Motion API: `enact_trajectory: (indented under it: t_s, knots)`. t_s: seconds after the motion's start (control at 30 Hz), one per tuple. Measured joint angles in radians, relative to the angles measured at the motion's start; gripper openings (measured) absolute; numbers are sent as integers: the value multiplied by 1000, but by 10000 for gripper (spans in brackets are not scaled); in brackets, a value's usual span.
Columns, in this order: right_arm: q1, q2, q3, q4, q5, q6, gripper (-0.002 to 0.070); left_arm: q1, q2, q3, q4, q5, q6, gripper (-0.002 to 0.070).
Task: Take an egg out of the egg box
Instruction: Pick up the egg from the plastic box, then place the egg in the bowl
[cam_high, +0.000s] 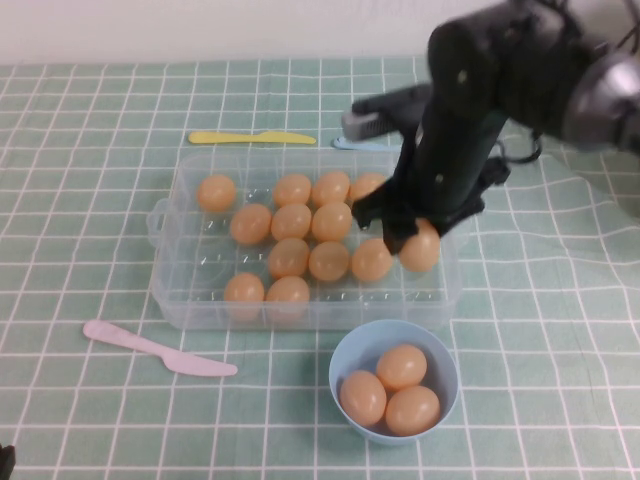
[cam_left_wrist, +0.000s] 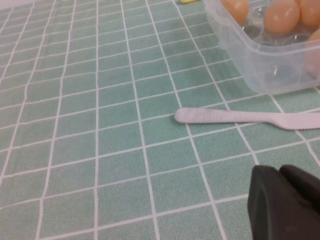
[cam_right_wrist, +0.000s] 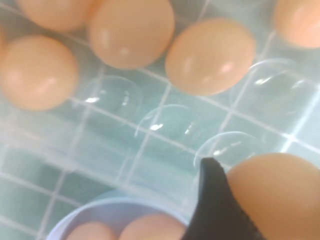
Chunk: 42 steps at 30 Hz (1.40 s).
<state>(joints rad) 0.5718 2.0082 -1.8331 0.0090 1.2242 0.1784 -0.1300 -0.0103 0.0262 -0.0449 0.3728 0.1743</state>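
Note:
The clear plastic egg box (cam_high: 190, 300) sits mid-table and holds several orange-tan eggs. My right gripper (cam_high: 418, 240) hangs over the box's right end, shut on one egg (cam_high: 421, 250) that is held well above the box floor near the right wall. In the right wrist view that egg (cam_right_wrist: 277, 195) sits against a black finger (cam_right_wrist: 212, 210), over the empty dimples of the box (cam_right_wrist: 165, 130). My left gripper (cam_left_wrist: 287, 205) is shut and empty, low over the tablecloth at the near left, well away from the box corner (cam_left_wrist: 260, 70).
A light-blue bowl (cam_high: 342, 352) holding three eggs stands just in front of the box; its rim also shows in the right wrist view (cam_right_wrist: 100, 212). A pink plastic knife (cam_high: 155, 350) lies near left. A yellow knife (cam_high: 250, 138) lies behind the box.

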Motion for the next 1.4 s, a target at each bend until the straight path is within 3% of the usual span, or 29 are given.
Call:
enact_trajectory:
  t_s: [0.17,0.53,1.4]
  knots:
    - [25,-125,28,-15,2,2,359,0,0,0,0,0,0,-3]
    - [160,-338,350,32,10,4,356,0,0,0,0,0,0,-3]
    - [190,-146,393,94,-212,4,355,0,0,0,0,0,0,-3]
